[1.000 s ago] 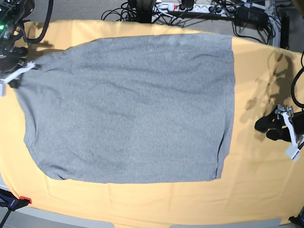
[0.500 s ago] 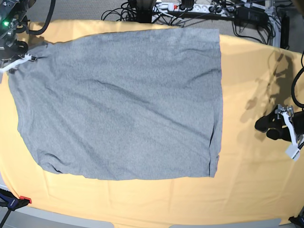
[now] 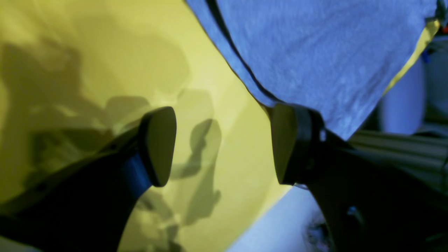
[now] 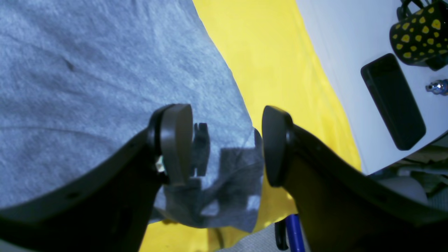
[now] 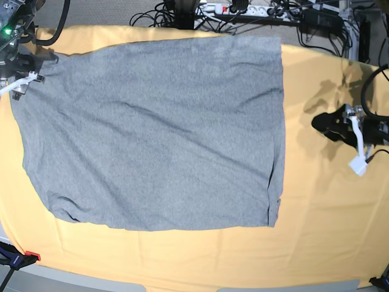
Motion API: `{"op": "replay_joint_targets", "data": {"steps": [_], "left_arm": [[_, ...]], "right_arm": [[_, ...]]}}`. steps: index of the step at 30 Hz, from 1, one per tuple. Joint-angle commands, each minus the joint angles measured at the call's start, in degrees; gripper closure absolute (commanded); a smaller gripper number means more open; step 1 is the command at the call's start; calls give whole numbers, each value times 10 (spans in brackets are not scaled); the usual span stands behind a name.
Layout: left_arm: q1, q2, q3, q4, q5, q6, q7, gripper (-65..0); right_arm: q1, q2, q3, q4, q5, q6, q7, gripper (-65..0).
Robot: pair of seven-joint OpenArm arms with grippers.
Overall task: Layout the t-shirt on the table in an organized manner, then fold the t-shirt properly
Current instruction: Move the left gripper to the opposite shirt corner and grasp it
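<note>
The grey t-shirt lies spread flat on the yellow table, with no lettering showing and a few soft wrinkles. My right gripper is at the shirt's far left corner. In the right wrist view it stands open just above that corner of the t-shirt, with nothing pinched between its fingers. My left gripper hovers over bare table to the right of the shirt's straight edge. In the left wrist view it is open and empty, and the t-shirt's dark-seamed edge lies beyond it.
Cables and a power strip run behind the table's far edge. A red clamp sits at the near left corner. Beyond the table edge, a white surface holds a black phone and a black pouch with yellow dots.
The right gripper pulled the shirt left, then opened and let go of its corner. The left arm moved toward the shirt's right edge, still open. The shirt now lies still.
</note>
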Motion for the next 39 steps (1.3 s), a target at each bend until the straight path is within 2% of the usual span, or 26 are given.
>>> {"op": "replay_joint_targets", "data": {"steps": [1, 8, 14, 23, 26, 32, 34, 35, 36, 38, 39], "left_arm": [[-5, -12, -9, 7, -11, 0, -7, -441], [40, 10, -9, 14, -11, 7, -7, -441], [86, 38, -9, 61, -11, 3, -7, -441], [100, 85, -9, 88, -11, 3, -7, -441], [108, 96, -9, 88, -11, -10, -7, -441], [121, 125, -9, 88, -11, -14, -7, -441], [122, 131, -9, 88, -11, -28, -7, -434], [121, 131, -9, 88, -11, -40, -7, -391], [121, 130, -9, 88, -11, -50, -7, -305], [118, 127, -9, 88, 2, -55, -7, -68], [116, 127, -10, 88, 17, -54, -7, 0]], "right_arm": [[2, 9, 3, 11, -2, 0, 15, -341], [2, 13, 3, 11, -2, 0, 15, -341], [2, 17, 3, 11, -2, 0, 15, -341], [2, 28, 3, 11, -3, 0, 17, -341], [2, 28, 3, 11, -2, 0, 17, -341], [2, 28, 3, 11, -2, 0, 17, -341], [2, 28, 3, 11, -2, 0, 17, -341], [2, 28, 3, 11, -2, 0, 17, -341], [2, 28, 3, 11, -3, 0, 17, -341], [2, 28, 3, 11, -2, 0, 17, -341], [2, 28, 3, 11, -2, 0, 17, -341]]}}
